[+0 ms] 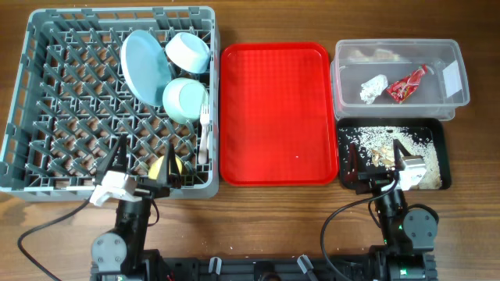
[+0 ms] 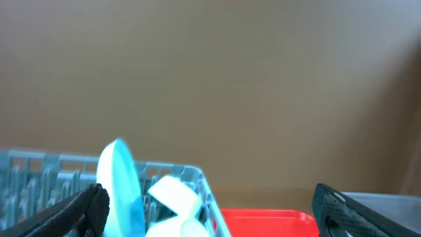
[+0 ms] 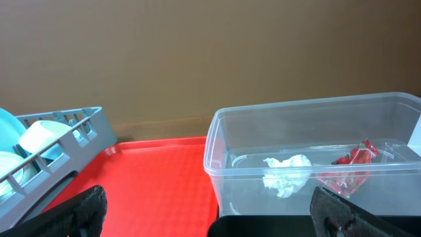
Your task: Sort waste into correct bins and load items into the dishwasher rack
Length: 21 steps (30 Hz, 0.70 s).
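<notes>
Yellow-green cup (image 1: 168,166) sat at the dishwasher rack's (image 1: 16,117) near wall, under the left gripper (image 1: 143,165), which hung high with fingers spread wide, holding nothing. The right gripper (image 1: 375,160), equally wide and empty, hung over the near rim of the black tray (image 1: 344,133) holding crumbs (image 1: 387,144). Between them the red tray (image 1: 275,113) gave flat open room. Farther back, the plate (image 1: 144,66) stood in the rack, and the napkin (image 1: 373,87) and wrapper (image 1: 408,84) lay in the clear tub (image 1: 457,74).
</notes>
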Each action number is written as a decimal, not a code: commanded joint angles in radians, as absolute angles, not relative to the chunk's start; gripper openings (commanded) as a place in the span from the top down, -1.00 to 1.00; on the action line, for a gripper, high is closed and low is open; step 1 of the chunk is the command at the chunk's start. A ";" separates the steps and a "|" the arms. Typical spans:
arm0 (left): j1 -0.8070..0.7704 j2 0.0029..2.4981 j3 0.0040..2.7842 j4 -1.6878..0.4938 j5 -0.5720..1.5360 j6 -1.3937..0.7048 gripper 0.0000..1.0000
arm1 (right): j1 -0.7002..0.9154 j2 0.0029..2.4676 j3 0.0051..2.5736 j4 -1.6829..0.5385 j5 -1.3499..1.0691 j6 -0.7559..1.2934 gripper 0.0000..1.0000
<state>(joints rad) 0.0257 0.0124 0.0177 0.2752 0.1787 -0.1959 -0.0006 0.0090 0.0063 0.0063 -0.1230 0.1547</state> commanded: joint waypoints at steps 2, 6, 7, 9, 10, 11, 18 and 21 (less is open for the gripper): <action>0.030 0.004 0.006 0.112 -0.059 -0.334 -1.00 | 0.004 0.004 0.005 0.010 -0.130 0.140 -0.99; 0.018 0.007 0.006 -0.061 -0.154 -0.373 -1.00 | 0.004 0.004 0.005 0.010 -0.130 0.141 -0.99; 0.000 0.007 0.006 -0.061 -0.155 -0.369 -1.00 | 0.003 0.004 0.005 0.009 -0.130 0.140 -0.99; -0.034 0.007 0.006 -0.060 -0.154 -0.371 -1.00 | 0.003 0.004 0.005 0.010 -0.130 0.140 -0.99; -0.042 0.007 0.006 -0.060 -0.154 -0.371 -1.00 | 0.004 0.004 0.005 0.010 -0.130 0.140 -0.99; -0.042 0.007 0.006 -0.060 -0.154 -0.371 -1.00 | 0.004 0.004 0.005 0.010 -0.130 0.141 -0.99; -0.042 0.007 0.006 -0.059 -0.154 -0.371 -1.00 | 0.004 0.004 0.005 0.010 -0.130 0.140 -0.99; -0.042 0.007 0.006 -0.059 -0.154 -0.371 -1.00 | 0.003 0.004 0.005 0.010 -0.130 0.140 -0.99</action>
